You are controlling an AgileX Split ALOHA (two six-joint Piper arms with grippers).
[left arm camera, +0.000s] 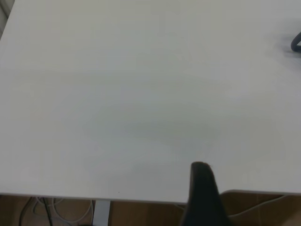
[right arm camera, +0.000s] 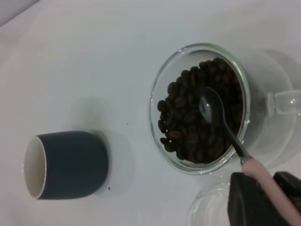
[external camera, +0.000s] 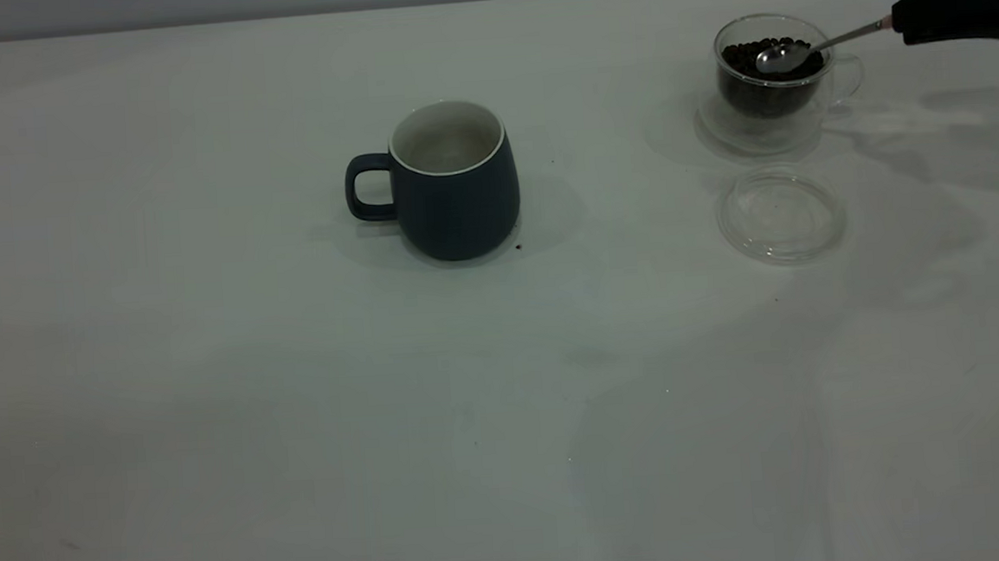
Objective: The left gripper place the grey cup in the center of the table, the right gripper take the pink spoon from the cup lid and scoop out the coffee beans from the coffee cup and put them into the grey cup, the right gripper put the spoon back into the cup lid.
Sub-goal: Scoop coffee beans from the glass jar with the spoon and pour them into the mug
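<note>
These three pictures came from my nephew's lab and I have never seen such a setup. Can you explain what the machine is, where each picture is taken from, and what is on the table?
It is a two-armed robot at a white table. The wide picture comes from a camera outside the rig, looking down at the table from the arms' side. The other two come from cameras on the arms' wrists.

Near the middle stands a grey cup, upright and looking empty. At the far right is a clear glass coffee cup holding dark coffee beans, with its glass lid lying flat just in front of it.

The right gripper is shut on the pink handle of a spoon, whose metal bowl is over the beans.

The left wrist picture shows mostly bare table and one dark finger of the left gripper, parked at the table's edge and holding nothing visible.
</note>
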